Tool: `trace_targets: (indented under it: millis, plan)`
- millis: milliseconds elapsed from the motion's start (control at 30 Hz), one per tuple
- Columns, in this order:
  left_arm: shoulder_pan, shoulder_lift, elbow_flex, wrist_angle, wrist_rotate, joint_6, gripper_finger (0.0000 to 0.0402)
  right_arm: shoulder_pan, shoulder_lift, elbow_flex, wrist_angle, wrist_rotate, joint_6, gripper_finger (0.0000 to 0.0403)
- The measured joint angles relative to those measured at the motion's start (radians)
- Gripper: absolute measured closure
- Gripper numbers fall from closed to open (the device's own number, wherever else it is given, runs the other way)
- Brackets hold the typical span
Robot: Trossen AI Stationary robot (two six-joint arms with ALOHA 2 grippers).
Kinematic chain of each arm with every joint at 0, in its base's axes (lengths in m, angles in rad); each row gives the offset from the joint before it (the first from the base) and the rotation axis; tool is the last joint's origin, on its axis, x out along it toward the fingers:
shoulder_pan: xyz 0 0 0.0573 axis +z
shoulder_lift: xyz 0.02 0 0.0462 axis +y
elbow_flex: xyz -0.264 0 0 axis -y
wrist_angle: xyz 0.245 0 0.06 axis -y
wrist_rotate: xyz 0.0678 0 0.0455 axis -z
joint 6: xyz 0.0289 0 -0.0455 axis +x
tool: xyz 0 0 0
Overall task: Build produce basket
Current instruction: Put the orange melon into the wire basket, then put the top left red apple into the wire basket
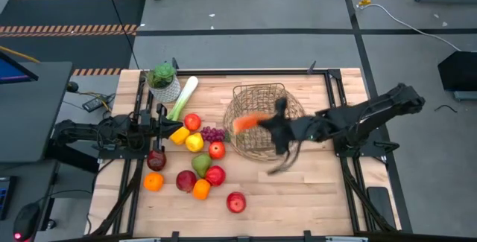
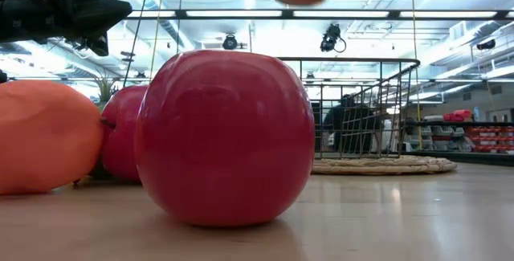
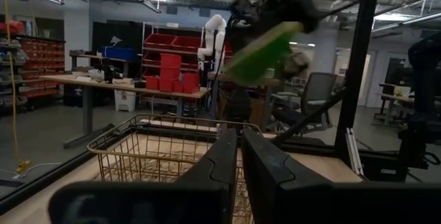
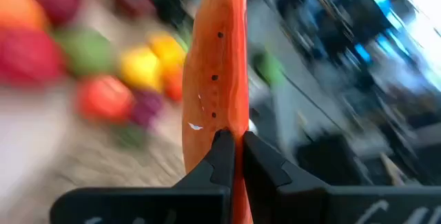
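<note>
Now | step: watermelon slice into basket | right gripper (image 4: 233, 148) pinched on watermelon slice (image 1: 247, 122), held above wire basket (image 1: 262, 139) | left gripper (image 3: 238, 156) pressed together, empty, waiting beside produce pile | next: lower, release inside basket rim

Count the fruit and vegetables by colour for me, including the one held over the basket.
Red fruits: 6
Orange pieces, including the watermelon slice: 3
Yellow pieces: 2
Green pear: 1
Purple grapes: 1
White-green leek: 1
Total: 14
</note>
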Motion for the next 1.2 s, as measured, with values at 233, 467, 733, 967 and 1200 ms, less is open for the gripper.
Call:
trace_targets:
  millis: [233,467,733,967,1200]
  plan:
    - [0.000,0.000,0.000,-0.001,0.000,0.000,0.0376,-0.126,0.004,0.000,-0.195,0.058,0.103,0.0374]
    - [0.000,0.000,0.000,-0.005,0.000,0.000,0.0372,-0.204,0.101,0.000,-0.227,0.197,0.141,0.0371]
    - [0.000,0.000,0.000,-0.009,0.000,0.000,0.0378,-0.238,0.232,0.000,-0.258,0.125,0.184,0.0305]
    - [0.000,0.000,0.000,-0.009,0.000,-0.018,0.0372,-0.262,0.276,0.000,-0.259,0.128,0.202,0.0177]
    - [0.000,0.000,0.000,-0.017,0.000,-0.017,0.0378,-0.263,0.254,0.000,-0.242,0.128,0.220,0.0121]
